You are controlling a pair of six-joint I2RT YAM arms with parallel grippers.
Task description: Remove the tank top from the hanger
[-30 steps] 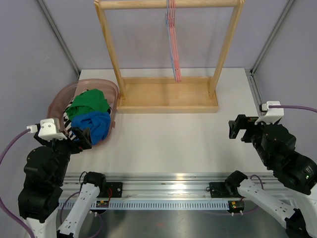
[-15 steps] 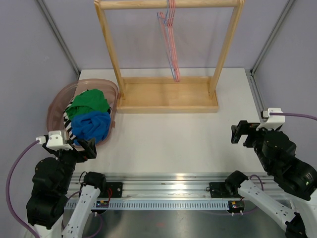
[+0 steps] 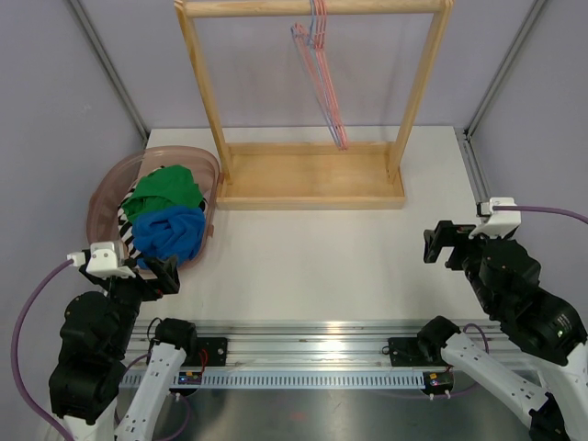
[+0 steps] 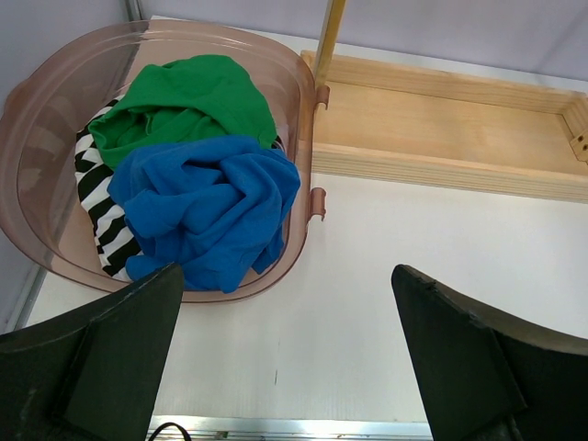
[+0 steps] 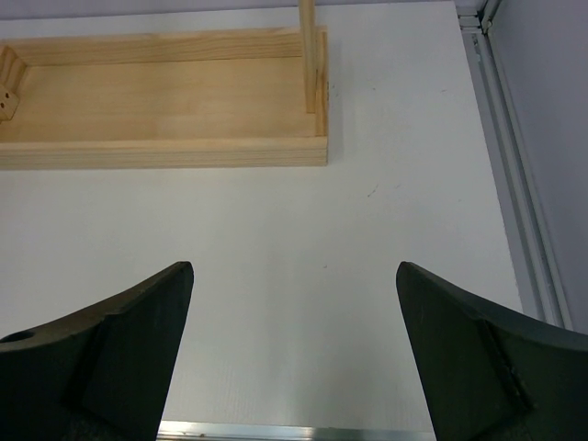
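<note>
Both end effectors have their fingers spread wide apart and grip nothing. The left end effector [image 3: 159, 274] hangs over the near left corner of the tabletop [image 3: 312, 266], just beside the near rim of the basket [image 3: 108, 180]. The right end effector [image 3: 440, 244] hangs near the right edge, over bare surface, well apart from the rack [image 3: 312, 176].

The rack stands at the middle of the far edge, its wooden base flat on the tabletop. Thin pink and blue hangers [image 3: 323, 87] hang from its top rail, right of centre, slanting to the right. They are bare wire, with no cloth on them.

The basket, of clear brownish plastic, sits at the left edge and touches the rack's left end. Three garments lie bunched in it. A green one [image 3: 163, 191] is toward the far side and a blue one [image 3: 173, 231] is on top at the near side. A black-and-white striped one [image 3: 129, 230] is partly under both. The tank top is not on the hangers, and I cannot tell which of the three it is.
</note>
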